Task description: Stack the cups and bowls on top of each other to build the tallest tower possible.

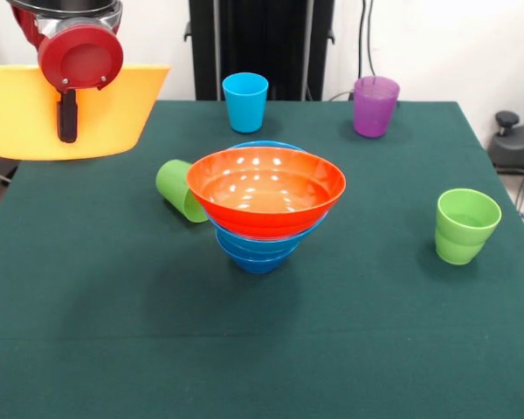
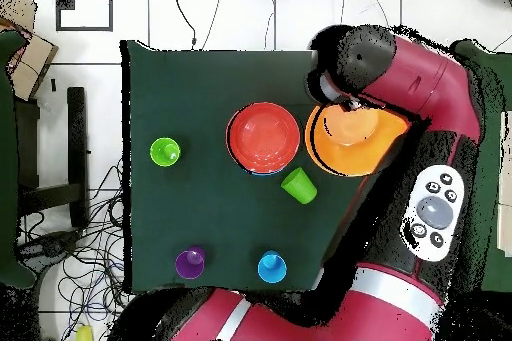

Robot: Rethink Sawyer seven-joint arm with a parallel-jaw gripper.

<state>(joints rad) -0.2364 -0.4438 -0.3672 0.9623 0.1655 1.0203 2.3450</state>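
Pincer (image 1: 67,118), raised high, grips the yellow-orange bowl's (image 1: 17,109) rim beside the tower (image 1: 265,196).

I find nothing I can read in either view: no words, brand names, numbers or signs. The cups and bowls carry plain glossy surfaces with no print on them, and the green table (image 1: 87,349) bears no markings. On the arm's grey control pad (image 2: 433,213) in the overhead view I see round buttons, but any symbols on them are too small for me to make out.
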